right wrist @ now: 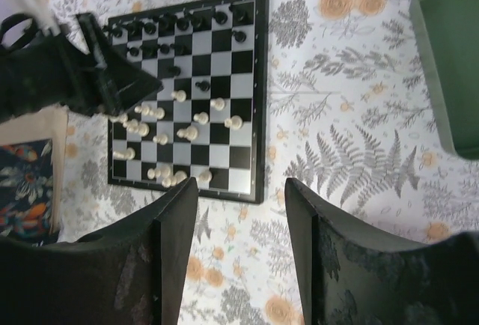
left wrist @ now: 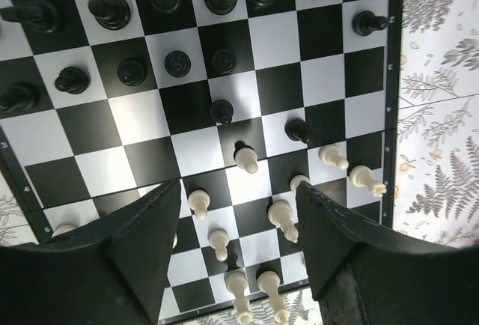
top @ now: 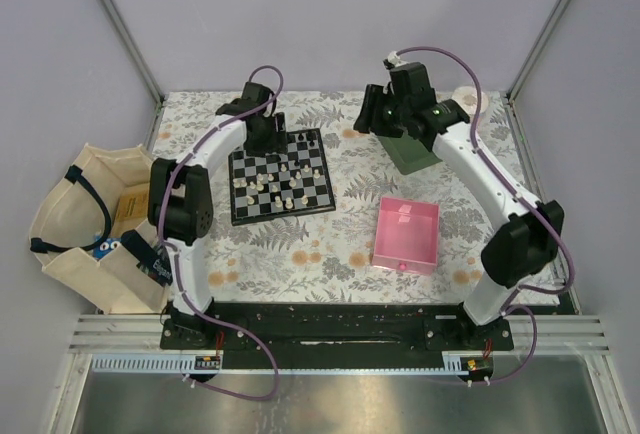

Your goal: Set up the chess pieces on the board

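Hanging the left gripper (left wrist: 238, 186) low over the board (left wrist: 322, 78), jaws spread wide and empty, likely lining up on one of the cream-white pieces (left wrist: 245, 158) scattered mid-board, not lined up in rows yet. Black pieces (left wrist: 110, 10) sitting mostly in two rows along one edge, couple of strays. Parking the right gripper (right wrist: 239, 186) high beside the green tray (right wrist: 449, 63), also released and empty, probably just giving the left arm room

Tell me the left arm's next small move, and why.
Probably lower the left gripper onto a cream piece between its open jaws and close. It hovers empty over the board, where cream pieces stand scattered, not in their home rows.
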Robot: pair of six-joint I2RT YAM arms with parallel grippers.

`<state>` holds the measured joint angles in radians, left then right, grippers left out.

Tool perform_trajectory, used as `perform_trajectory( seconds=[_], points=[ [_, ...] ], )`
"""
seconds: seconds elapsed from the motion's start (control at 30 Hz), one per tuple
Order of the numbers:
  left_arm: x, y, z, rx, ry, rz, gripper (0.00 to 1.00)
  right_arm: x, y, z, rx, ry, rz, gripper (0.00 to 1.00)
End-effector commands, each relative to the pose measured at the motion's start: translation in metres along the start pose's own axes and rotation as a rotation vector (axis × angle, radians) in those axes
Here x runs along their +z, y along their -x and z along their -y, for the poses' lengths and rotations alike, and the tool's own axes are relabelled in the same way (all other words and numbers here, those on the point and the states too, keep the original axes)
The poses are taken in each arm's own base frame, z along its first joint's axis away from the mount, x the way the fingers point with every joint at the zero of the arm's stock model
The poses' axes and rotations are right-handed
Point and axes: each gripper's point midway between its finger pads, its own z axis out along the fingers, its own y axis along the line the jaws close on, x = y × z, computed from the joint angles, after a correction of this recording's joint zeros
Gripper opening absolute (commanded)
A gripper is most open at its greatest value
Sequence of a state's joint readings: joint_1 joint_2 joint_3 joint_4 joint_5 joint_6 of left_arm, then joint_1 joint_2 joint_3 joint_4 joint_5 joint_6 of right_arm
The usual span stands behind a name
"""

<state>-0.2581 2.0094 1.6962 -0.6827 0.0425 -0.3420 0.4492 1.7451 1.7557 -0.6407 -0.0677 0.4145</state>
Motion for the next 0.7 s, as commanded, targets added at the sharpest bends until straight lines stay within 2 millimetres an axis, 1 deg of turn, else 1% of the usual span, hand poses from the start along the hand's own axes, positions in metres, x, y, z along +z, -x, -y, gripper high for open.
perform_trajectory(
  seconds=[0.0,0.03,0.1,0.17,0.23,0.4,0.67],
  points=[
    [0.005,0.011,0.003,-0.034,0.027,0.022,0.63,-0.040,0.004,-0.010,0.024,0.089,0.054,0.60],
    [0.009,0.009,0.003,-0.036,0.030,0.012,0.63,-0.043,0.002,-0.010,0.029,0.095,0.051,0.60],
    [0.011,0.013,-0.004,-0.040,0.069,0.023,0.62,-0.047,-0.005,-0.009,0.039,0.107,0.036,0.60],
    [0.016,0.015,-0.003,-0.045,0.072,0.026,0.61,-0.051,-0.011,-0.011,0.043,0.123,0.023,0.60],
    [0.021,0.017,-0.004,-0.050,0.081,0.024,0.60,-0.050,-0.015,-0.011,0.048,0.133,0.009,0.60],
    [0.030,0.026,-0.002,-0.063,0.085,0.037,0.59,-0.049,-0.019,-0.014,0.043,0.157,-0.010,0.59],
    [0.043,0.022,-0.004,-0.068,0.092,0.016,0.55,-0.048,-0.022,-0.010,0.038,0.146,-0.017,0.59]
  ],
)
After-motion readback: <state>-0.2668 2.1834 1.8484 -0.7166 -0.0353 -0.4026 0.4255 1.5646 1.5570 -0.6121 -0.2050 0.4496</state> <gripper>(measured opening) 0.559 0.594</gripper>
